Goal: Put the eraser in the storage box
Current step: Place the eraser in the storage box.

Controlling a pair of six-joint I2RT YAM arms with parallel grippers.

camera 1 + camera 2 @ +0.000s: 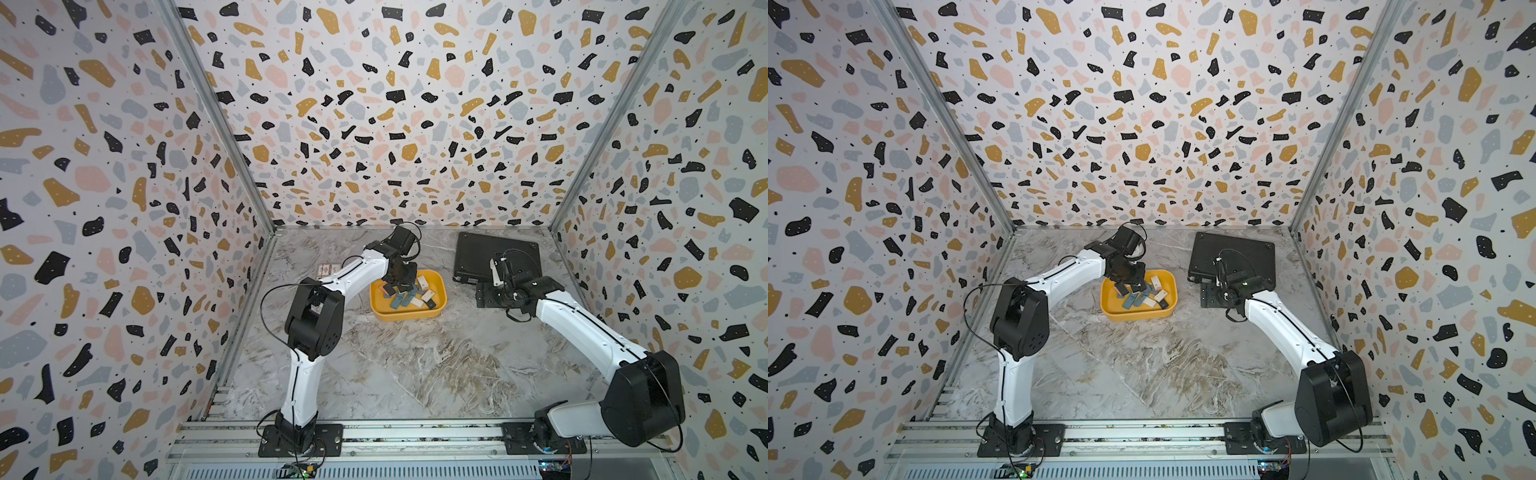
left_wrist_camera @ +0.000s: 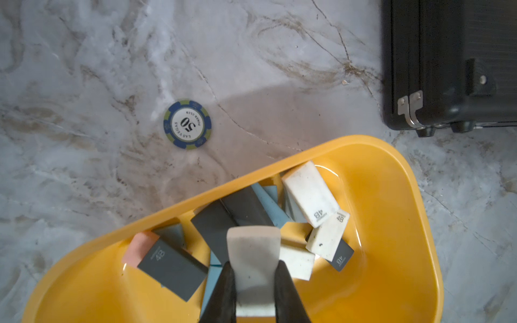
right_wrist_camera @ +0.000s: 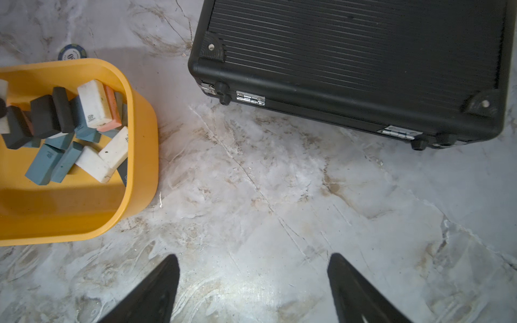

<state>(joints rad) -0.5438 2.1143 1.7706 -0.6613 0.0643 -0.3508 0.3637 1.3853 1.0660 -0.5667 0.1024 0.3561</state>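
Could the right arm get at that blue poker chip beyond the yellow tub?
Probably not directly: the poker chip lies beyond the storage box from the open right gripper, and the left gripper, shut on an eraser, hangs over that box.

We see a yellow storage box (image 2: 405, 195) on a grey-white marbled tabletop (image 2: 84, 70) veined brown, its erasers (image 3: 92, 103) white, charcoal, slate blue and salmon, and an off-white eraser (image 2: 253, 246) between the black fingers (image 2: 223, 293) of the left hand (image 2: 254, 264). We also note a blue-and-green poker chip (image 2: 187, 124) with a white centre, a black ribbed case (image 3: 349, 42), and terrazzo walls (image 1: 374, 104) flecked ochre, pink, grey and black.
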